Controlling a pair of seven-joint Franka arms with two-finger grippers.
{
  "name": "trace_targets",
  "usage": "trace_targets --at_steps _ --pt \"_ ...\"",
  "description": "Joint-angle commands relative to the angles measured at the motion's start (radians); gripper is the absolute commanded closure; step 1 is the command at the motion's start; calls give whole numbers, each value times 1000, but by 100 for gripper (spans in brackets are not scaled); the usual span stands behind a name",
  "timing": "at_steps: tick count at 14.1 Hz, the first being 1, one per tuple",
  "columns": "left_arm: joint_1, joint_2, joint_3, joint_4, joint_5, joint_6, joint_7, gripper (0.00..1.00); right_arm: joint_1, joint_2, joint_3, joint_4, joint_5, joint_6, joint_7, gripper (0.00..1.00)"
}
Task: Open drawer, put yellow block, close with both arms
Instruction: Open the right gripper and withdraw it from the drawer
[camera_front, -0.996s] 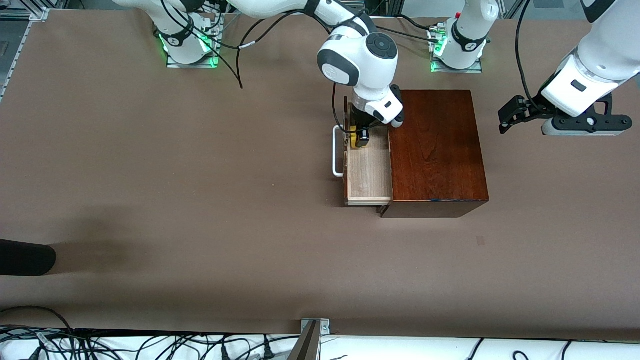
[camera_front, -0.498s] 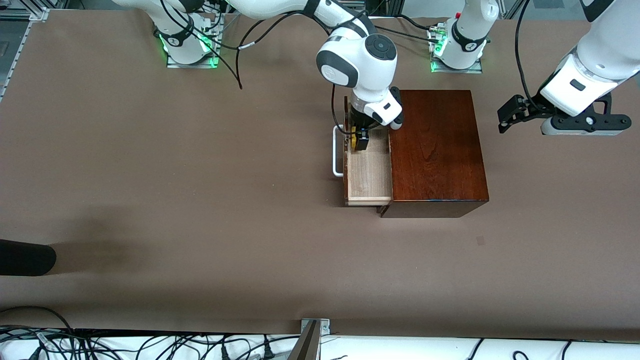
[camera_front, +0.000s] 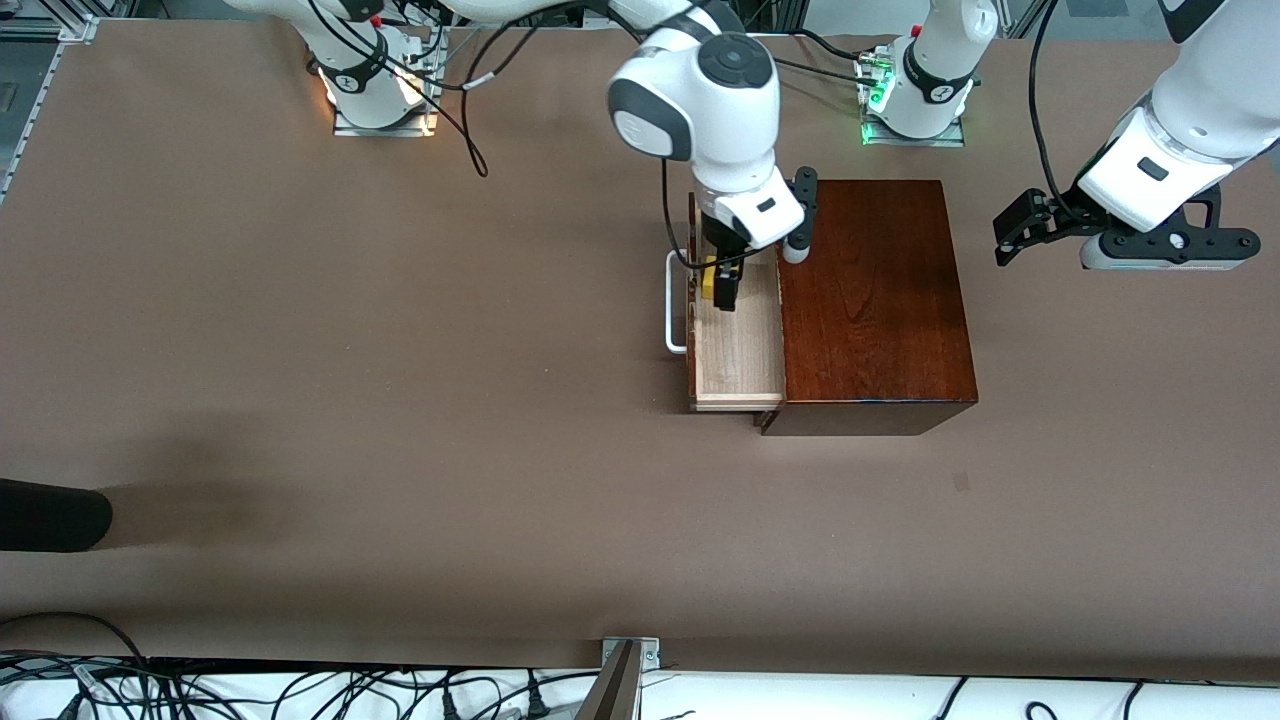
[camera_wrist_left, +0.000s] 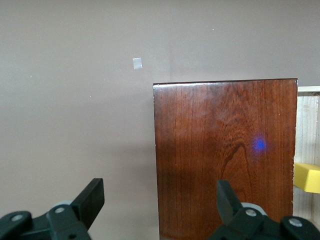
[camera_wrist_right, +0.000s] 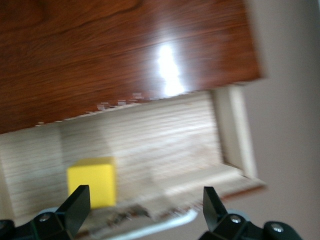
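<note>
The small bright yellow cube (camera_wrist_right: 92, 181) lies in the pulled-out pale wooden drawer (camera_front: 738, 345) of the glossy dark-brown box (camera_front: 868, 300). Above it, the right gripper (camera_front: 722, 285) gapes wide, empty. The left gripper (camera_wrist_left: 157, 202) waits beside the box, fingers spread, empty.

A flat table (camera_front: 300, 330) with a plain matte brown surface carries the work area. 1 glossy dark-brown wooden box (camera_front: 870, 300) stands directly on it, toward the left arm's end of the table. The drawer (camera_front: 735, 345) projects from the box toward the right arm's end, its white bar handle (camera_front: 672, 305) leading. 2 arm bases (camera_front: 378, 85) are mounted on metal plates along the table edge farthest from the front camera. 1 small pale square mark (camera_front: 961, 482) lies on the surface, nearer to the front camera than the box. A dark rounded object (camera_front: 50, 514) rests at the table edge at the right arm's end.
</note>
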Motion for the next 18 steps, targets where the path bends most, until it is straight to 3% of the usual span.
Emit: trace_targets --at_steps 1,4,7,11,13,15,18 --pt "-2 -5 -2 17 21 -24 21 0 -58 -72 4 -18 19 -19 21 0" --pt "-5 -5 -5 17 21 -26 21 0 -180 -126 1 -17 70 -76 13 0" --pt "-7 -6 -31 27 18 -36 21 0 -301 -284 -22 -98 166 -76 14 0" --pt "-10 -2 -96 51 1 -107 71 0 -465 -569 -60 -371 287 -171 102 0" --pt "-17 -3 -140 53 0 -147 250 0 -499 -681 -114 -463 315 -234 119 0" --pt "-33 16 -165 51 -96 -193 425 0 -499 -775 -183 -549 315 -279 123 0" --pt "-85 127 -226 54 -202 -227 476 0 -499 -816 -293 -564 300 -375 140 0"
